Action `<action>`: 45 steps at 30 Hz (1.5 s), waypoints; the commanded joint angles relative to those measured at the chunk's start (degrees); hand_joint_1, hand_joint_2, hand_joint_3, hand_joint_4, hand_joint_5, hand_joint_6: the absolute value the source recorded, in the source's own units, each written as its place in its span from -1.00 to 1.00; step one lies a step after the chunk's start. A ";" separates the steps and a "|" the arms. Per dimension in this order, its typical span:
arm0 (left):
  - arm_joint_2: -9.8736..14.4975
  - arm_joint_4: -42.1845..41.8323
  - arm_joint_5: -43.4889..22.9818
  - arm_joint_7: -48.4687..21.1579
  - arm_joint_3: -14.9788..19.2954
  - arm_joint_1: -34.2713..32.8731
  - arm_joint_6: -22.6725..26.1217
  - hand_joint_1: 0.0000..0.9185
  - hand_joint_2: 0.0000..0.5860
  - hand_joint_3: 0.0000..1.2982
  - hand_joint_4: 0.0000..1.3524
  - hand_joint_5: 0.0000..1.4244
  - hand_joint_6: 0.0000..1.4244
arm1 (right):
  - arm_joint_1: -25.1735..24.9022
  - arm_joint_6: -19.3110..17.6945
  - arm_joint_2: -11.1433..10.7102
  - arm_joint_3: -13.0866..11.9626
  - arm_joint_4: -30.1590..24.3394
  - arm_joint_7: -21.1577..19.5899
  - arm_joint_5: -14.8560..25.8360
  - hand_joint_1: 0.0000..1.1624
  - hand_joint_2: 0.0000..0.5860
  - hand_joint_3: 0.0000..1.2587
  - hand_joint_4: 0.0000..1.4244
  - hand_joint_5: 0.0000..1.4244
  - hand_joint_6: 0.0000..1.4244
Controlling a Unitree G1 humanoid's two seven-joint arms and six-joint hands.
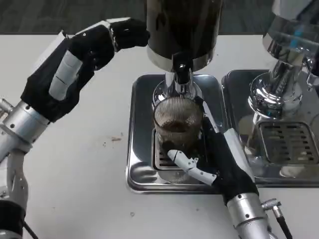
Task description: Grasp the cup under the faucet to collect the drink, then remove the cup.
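Right robot hand (214, 154) open around cup (175, 130), under faucet (181, 74)

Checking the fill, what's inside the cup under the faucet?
The ribbed clear cup holds dark drink low down; its upper part looks empty. The right hand is open around its base, hiding the bottom.

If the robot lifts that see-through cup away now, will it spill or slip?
Probably not a big spill: the cup looks only partly filled with dark drink, well below its rim. Its ribbed clear wall would likely give the right hand, open around it, decent grip. It looks stiff, perhaps breakable. Though about as wide as it is tall, it could tip if bumped against the faucet above.
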 commanded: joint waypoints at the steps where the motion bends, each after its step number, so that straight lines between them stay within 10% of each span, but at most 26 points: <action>1: 2.01 2.33 2.06 0.96 0.75 3.88 -0.04 -1.00 -0.72 -0.45 -0.52 -0.60 -0.76 | -0.54 -0.74 -0.01 0.23 -0.19 -0.53 -0.76 -0.05 -0.18 -1.00 -1.00 -0.97 -0.91; 26: 3.38 7.45 7.28 4.45 1.12 11.16 -0.42 -1.00 -0.64 -0.38 -0.48 -0.59 -0.75 | -3.12 4.98 0.80 0.72 1.40 -4.62 -5.46 0.03 -0.24 -1.00 -1.00 -0.82 -0.74; 45: 4.21 7.31 7.31 3.60 0.76 11.91 0.32 -1.00 -0.61 -0.32 -0.41 -0.52 -0.65 | -6.63 2.22 3.03 3.03 9.92 -7.96 -5.35 0.10 -0.27 -0.75 -0.78 -0.61 -0.46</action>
